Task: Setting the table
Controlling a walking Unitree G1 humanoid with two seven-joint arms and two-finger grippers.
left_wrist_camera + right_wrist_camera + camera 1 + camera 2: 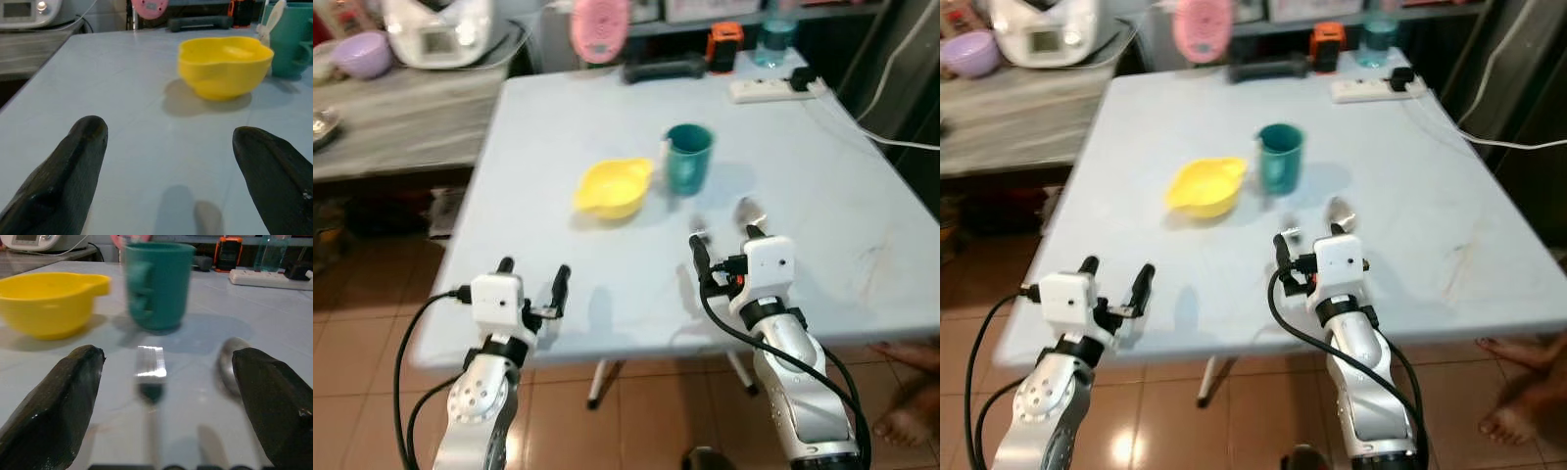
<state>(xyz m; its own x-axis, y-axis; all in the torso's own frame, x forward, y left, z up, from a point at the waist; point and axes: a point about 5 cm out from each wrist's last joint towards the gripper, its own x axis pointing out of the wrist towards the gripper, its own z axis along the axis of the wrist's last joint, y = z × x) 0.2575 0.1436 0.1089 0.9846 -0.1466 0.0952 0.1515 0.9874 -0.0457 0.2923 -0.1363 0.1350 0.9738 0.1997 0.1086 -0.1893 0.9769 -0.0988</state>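
A yellow bowl [614, 187] sits near the middle of the pale blue table [558, 127], with a teal mug [688, 157] just to its right. A metal fork [149, 374] and a metal spoon [230, 363] lie side by side on the table in front of the mug. My right gripper [724, 253] hovers open just before them, fork and spoon between its fingers' lines. My left gripper [533, 274] is open over the table's near left edge, with the bowl [222, 66] ahead of it and nothing held.
A power strip [773, 89], a dark bar [664, 69], an orange-black item [724, 44], a water bottle [775, 39] and a pink object [599, 27] line the far edge. A side counter [391, 117] at left holds an appliance [440, 34] and purple bowl [362, 54]. A person's foot [906, 416] is at lower right.
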